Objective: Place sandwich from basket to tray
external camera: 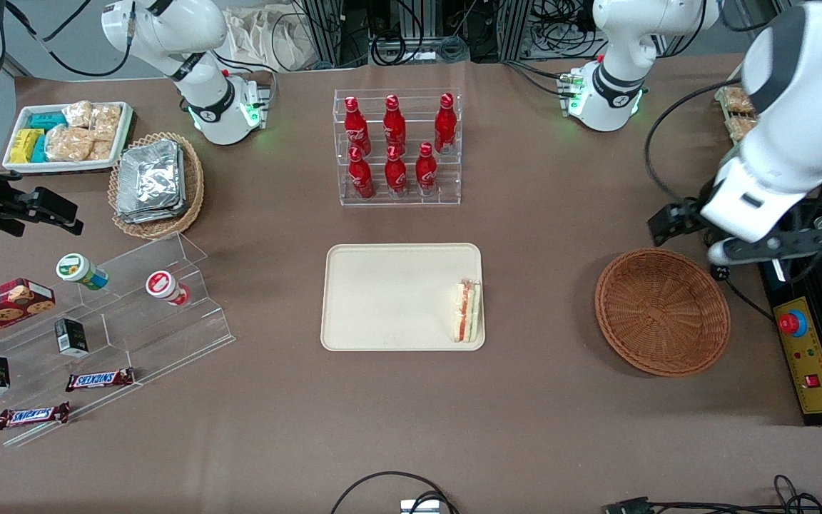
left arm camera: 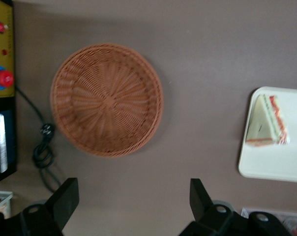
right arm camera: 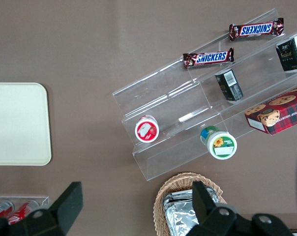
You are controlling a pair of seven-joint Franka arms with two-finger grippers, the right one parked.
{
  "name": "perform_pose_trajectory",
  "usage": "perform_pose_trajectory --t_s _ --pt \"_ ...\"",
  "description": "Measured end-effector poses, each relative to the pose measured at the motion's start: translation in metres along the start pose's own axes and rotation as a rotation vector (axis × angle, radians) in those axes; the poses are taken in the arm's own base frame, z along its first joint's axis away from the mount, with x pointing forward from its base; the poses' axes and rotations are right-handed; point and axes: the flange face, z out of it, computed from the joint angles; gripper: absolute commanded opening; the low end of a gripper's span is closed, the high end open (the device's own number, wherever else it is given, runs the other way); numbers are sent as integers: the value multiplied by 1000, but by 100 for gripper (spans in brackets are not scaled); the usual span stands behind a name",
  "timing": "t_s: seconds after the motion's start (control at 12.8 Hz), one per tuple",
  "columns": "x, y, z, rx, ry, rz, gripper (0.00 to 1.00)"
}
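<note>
The sandwich (external camera: 468,310) lies on the cream tray (external camera: 389,296), at the tray's edge toward the working arm's end, its filling layers showing. It also shows in the left wrist view (left arm camera: 267,121), on the tray (left arm camera: 271,164). The reddish-brown basket (external camera: 662,311) holds nothing, as the left wrist view (left arm camera: 107,100) also shows. My left gripper (external camera: 753,250) hangs raised above the table, a little farther from the front camera than the basket. Its fingers (left arm camera: 65,196) stand wide apart with nothing between them.
A rack of red bottles (external camera: 398,146) stands farther back than the tray. Toward the parked arm's end are a clear stepped stand with snacks (external camera: 125,314), a tan basket of foil packets (external camera: 155,182) and a white snack tray (external camera: 65,135). A yellow control box (external camera: 803,350) sits beside the basket.
</note>
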Motion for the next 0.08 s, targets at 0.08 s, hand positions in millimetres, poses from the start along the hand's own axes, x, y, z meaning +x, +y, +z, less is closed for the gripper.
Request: perform_pose_trajectory --t_s 0.08 --pt "-6 -6 -5 4 -10 12 100"
